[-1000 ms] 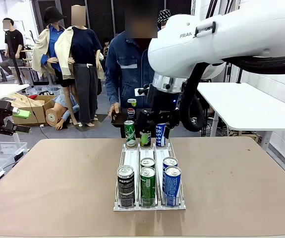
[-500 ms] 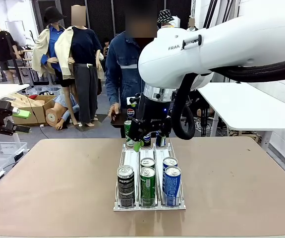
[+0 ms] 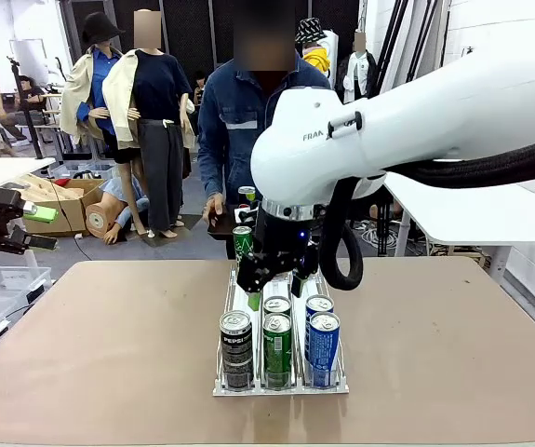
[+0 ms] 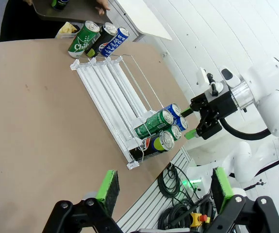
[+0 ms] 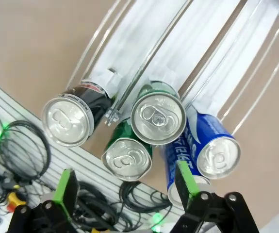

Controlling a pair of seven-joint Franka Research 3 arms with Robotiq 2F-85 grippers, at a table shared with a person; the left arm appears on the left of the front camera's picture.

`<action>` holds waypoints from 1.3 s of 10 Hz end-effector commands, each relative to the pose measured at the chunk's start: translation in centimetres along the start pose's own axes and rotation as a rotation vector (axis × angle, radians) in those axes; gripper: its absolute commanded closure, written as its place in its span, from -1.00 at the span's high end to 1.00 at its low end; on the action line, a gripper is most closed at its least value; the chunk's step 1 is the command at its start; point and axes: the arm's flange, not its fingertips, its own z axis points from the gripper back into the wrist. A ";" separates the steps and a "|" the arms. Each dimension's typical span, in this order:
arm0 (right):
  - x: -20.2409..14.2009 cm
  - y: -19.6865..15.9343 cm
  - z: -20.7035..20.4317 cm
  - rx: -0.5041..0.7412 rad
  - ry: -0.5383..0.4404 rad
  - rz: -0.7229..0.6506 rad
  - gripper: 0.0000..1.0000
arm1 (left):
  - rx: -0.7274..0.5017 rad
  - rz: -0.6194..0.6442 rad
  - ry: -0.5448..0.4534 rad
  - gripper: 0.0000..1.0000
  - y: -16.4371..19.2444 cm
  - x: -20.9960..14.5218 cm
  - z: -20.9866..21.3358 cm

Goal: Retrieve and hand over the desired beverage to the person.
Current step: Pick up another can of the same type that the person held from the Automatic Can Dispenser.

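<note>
A: Right gripper (image 3: pixel 263 277) first: fingers spread wide, nothing between, hanging above the rack (image 3: pixel 239 300), over the middle lane just past the near row.

B: Left gripper (image 4: pixel 164 187)?

A: Spread wide as well, empty, above the table (image 4: pixel 32 121), seemingly off toward 9 o'clock of the rack.

B: And the drink?

A: No telling the wanted one. At the rack's 6 o'clock end, three upright in a row: black can (image 3: pixel 236 346) at 9, green can (image 3: pixel 277 345) in the middle, blue can (image 3: pixel 323 345) at 3. Two more directly behind, at 12 of the green and the blue. Others at the far end, close to the person (image 3: pixel 234 121) standing at 12 o'clock across the table. Judging by the right wrist view, most likely a green one.

B: Handling?

A: Probably full, so weighty for the size. Stiff enough, yet thin-walled and easy to dent under a hard squeeze. Smooth and slick too. Best taken on the upper body, just under the rim, pads on opposite sides.

B: Room for the pads?

A: Tight. Neighbours close at 3 and 9. Better to drop straight down, pinch, then lift vertically clear of the rack.
</note>
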 end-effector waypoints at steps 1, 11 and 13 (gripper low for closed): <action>-0.8 0.5 -0.9 -0.032 -0.016 -0.023 1.00 | 0.004 -0.006 0.006 1.00 -0.1 -0.2 0.3; -0.5 -0.1 -2.9 -0.052 -0.030 -0.039 1.00 | 0.004 -0.006 0.006 1.00 -0.1 -0.2 0.3; -0.5 -0.2 -3.8 -0.070 -0.007 -0.045 1.00 | 0.004 -0.006 0.006 1.00 -0.1 -0.2 0.3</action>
